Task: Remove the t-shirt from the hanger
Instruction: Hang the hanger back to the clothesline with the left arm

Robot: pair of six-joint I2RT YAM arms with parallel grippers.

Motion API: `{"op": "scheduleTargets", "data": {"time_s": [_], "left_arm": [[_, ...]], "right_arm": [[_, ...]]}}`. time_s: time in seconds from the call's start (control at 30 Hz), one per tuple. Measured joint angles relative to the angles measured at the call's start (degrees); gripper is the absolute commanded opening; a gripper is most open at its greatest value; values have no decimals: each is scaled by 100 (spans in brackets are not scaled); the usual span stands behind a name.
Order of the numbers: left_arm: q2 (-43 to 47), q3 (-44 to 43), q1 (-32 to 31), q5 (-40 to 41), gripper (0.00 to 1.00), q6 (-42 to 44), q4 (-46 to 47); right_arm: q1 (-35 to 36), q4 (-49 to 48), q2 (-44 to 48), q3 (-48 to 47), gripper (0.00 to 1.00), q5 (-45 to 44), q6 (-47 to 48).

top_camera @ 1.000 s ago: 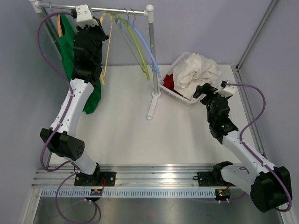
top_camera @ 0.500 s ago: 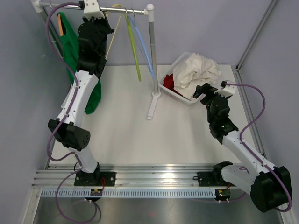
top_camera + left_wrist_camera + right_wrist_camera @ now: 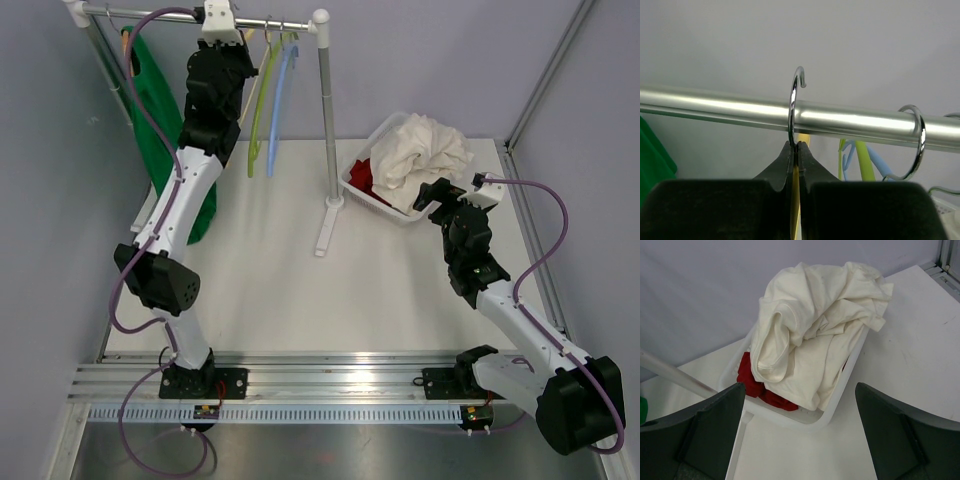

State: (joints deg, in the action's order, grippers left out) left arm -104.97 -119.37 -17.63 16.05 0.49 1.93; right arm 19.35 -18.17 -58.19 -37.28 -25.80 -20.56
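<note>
My left hand [image 3: 795, 150] is pinched shut on a yellowish hanger's hook [image 3: 791, 107] at the rail [image 3: 715, 107], right hand [image 3: 800, 410] gaping and empty over the basket [image 3: 827, 416] — the green t-shirt [image 3: 160, 80] hangs far left, not off yet.

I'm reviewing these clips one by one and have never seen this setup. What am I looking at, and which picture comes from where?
Two robot arms are bolted at the near edge of a white table. The wide picture looks down from above; the other two come from cameras on each wrist. The left gripper, up at the clothes rail, is shut on a hanger's metal hook. A green t-shirt hangs at the rail's left end. The right gripper is open and holds nothing, facing a white basket of pale cloth and red cloth.
</note>
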Motion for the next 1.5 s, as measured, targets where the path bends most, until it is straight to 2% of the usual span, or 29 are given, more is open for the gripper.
{"op": "scheduleTargets", "data": {"time_s": [0.37, 0.47, 0.67, 1.0, 1.1, 1.37, 1.4, 1.5], "left_arm": [[120, 455, -70, -319, 1, -2, 212], [205, 535, -111, -374, 10, -2, 192], [415, 745, -146, -450, 15, -13, 223], [632, 841, -186, -560, 44, -20, 267], [667, 855, -195, -566, 57, -26, 269], [1346, 1768, -195, -649, 85, -35, 393], [1419, 1856, -195, -649, 91, -33, 411], [1683, 2133, -195, -645, 98, -35, 487]], "right_arm": [[0, -2, 0, 0, 100, 4, 2], [0, -2, -2, 0, 99, 24, 2], [0, 0, -42, 0, 99, 48, 2], [0, 0, -61, 0, 99, 129, 2], [0, 0, -61, 0, 100, 144, 4], [0, 0, -61, 0, 100, 149, 4], [0, 0, -68, 0, 99, 149, 4], [0, 2, -111, 0, 100, 149, 4]]}}
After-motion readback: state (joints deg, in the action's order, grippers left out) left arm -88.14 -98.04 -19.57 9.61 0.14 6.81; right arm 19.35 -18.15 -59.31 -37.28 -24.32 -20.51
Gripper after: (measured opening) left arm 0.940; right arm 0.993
